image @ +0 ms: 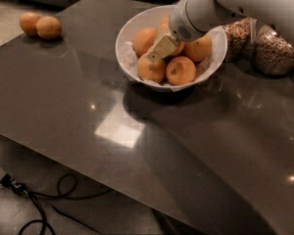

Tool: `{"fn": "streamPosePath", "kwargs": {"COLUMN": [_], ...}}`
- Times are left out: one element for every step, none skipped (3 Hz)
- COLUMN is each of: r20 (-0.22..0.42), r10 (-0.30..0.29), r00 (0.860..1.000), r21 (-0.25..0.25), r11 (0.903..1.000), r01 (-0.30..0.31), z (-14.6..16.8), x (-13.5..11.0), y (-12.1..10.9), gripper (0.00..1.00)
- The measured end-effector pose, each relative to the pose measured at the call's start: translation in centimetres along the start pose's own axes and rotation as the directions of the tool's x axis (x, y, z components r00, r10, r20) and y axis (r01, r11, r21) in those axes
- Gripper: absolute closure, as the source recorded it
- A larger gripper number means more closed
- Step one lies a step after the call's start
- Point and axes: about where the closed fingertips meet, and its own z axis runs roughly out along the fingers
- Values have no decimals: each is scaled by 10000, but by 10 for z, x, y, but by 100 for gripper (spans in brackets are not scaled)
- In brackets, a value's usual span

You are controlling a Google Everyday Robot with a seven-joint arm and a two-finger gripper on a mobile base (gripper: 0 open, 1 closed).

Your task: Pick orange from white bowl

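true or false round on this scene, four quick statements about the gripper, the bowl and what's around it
1. The gripper is down among the piled oranges in the white bowl. True.
2. A pair of oranges sits at the table's near right corner. False: the pair of oranges lies at the far left, apart from the bowl.
3. The glass jars stand left of the bowl. False: the glass jars are to its right.
4. A cable lies on the floor. True.
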Motion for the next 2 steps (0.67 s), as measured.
{"fn": "streamPosePath", "kwargs": {"r20": [-261, -340], "r10": [-5, 28], "r00": [9997, 9994], "r21": [107, 125], "r11": [9999, 9999], "r01": [8, -24], "z": [9, 10], "x": [9, 11], "y": [-7, -9], "gripper": [21, 21]}}
